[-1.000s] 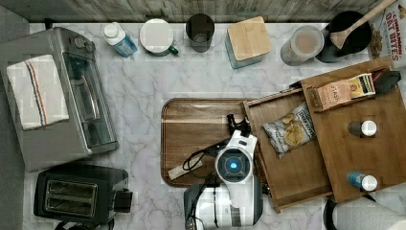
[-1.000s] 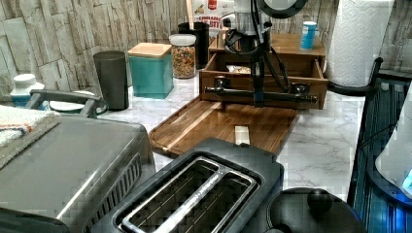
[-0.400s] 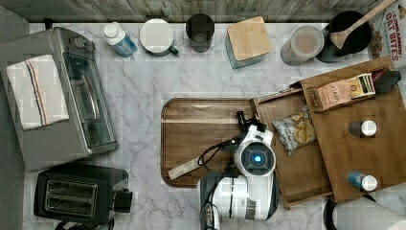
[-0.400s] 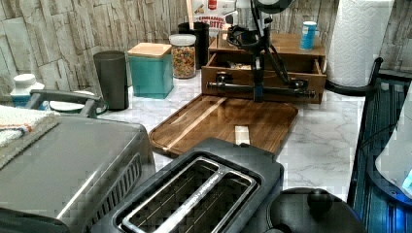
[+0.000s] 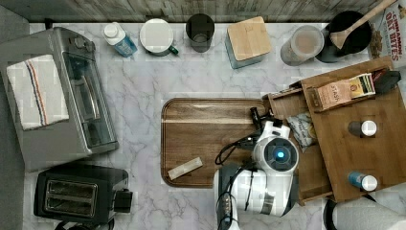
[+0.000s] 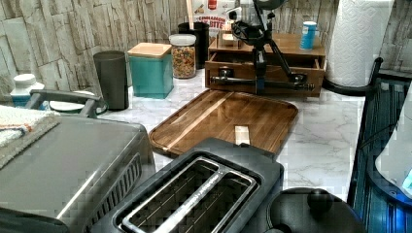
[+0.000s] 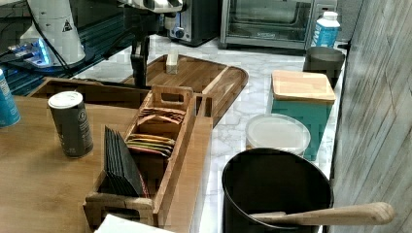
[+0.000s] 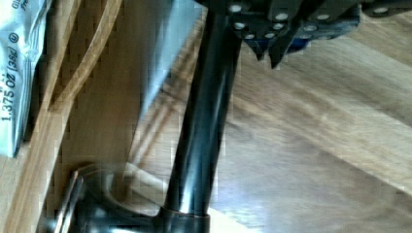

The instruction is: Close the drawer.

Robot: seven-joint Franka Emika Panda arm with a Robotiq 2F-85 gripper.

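Note:
The light-brown drawer (image 5: 313, 167) sticks partly out of the wooden cabinet (image 5: 378, 158) towards the top view's left, with a snack packet (image 5: 302, 130) inside. Its long black bar handle (image 6: 284, 84) runs along the front edge. My gripper (image 6: 260, 86) hangs straight down from above and rests against the handle on the tray side. In the wrist view the fingertips (image 8: 272, 48) sit together beside the black handle (image 8: 204, 121), with the packet (image 8: 14, 73) past the drawer rim. The right view has the gripper (image 7: 140, 80) at the drawer's (image 7: 87, 90) front.
A dark wooden serving tray (image 5: 206, 139) with a small wooden block (image 5: 185, 168) lies directly in front of the drawer. Bottles and a tea-bag holder (image 5: 342, 91) stand on the cabinet top. A toaster (image 5: 79, 196), a toaster oven (image 5: 62, 105) and canisters line the counter's edges.
The gripper has travelled towards the top view's right with the handle ahead of it. The drawer has slid further into the cabinet, uncovering more of the tray.

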